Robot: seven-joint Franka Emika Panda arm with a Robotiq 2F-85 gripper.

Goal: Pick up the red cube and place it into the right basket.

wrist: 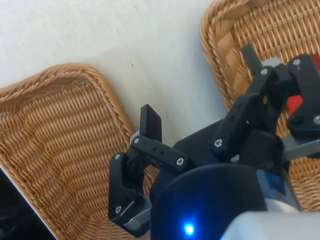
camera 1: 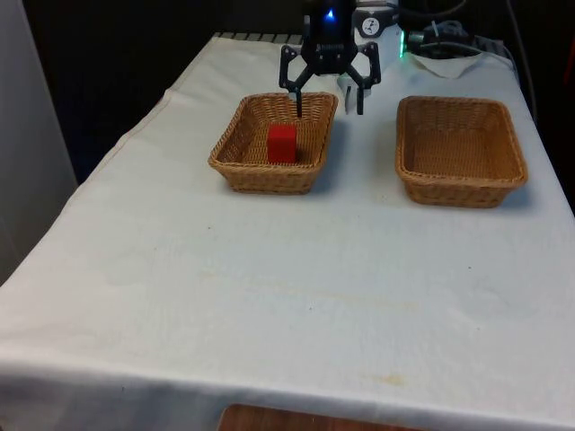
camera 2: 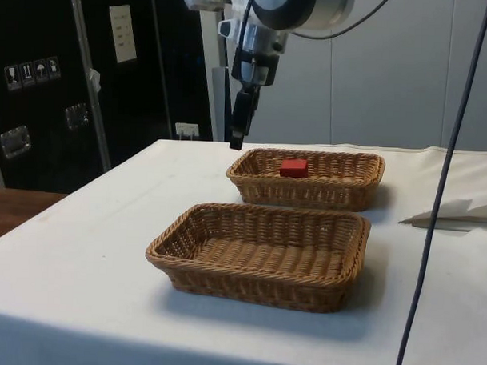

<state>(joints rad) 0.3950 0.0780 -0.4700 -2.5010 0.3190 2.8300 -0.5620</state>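
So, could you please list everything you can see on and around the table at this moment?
Red cube: one, red, inside the basket on the front view's left.
Wicker baskets: two, tan; one on the front view's left holding the cube, one on the front view's right with nothing in it.
White cloth: one, white, covering the table.
Folded white sheet: one, white, on the cloth past the baskets in the side view.
Gripper: one, black, open, above the gap between the two baskets, holding nothing.
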